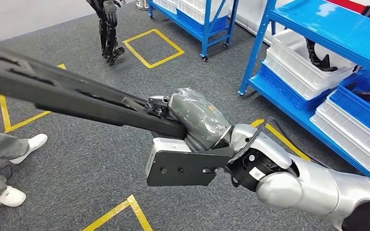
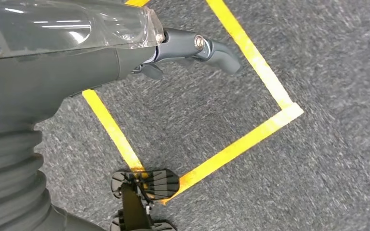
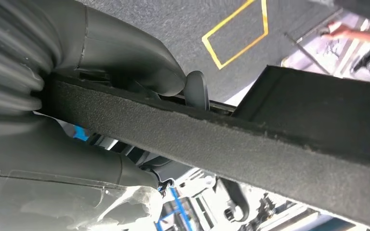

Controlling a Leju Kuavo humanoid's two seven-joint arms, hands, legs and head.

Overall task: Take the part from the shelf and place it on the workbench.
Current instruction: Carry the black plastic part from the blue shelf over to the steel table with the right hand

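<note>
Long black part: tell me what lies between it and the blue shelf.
In the head view, grey carpet with yellow floor tape and the right robot arm separate the long black part, held by the right robot hand, from the blue shelf.

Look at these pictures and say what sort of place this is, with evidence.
Probably a factory or warehouse training floor: blue shelf racks hold white bins, yellow floor tape marks bays on grey carpet, and the right hand carries a long black part.
</note>
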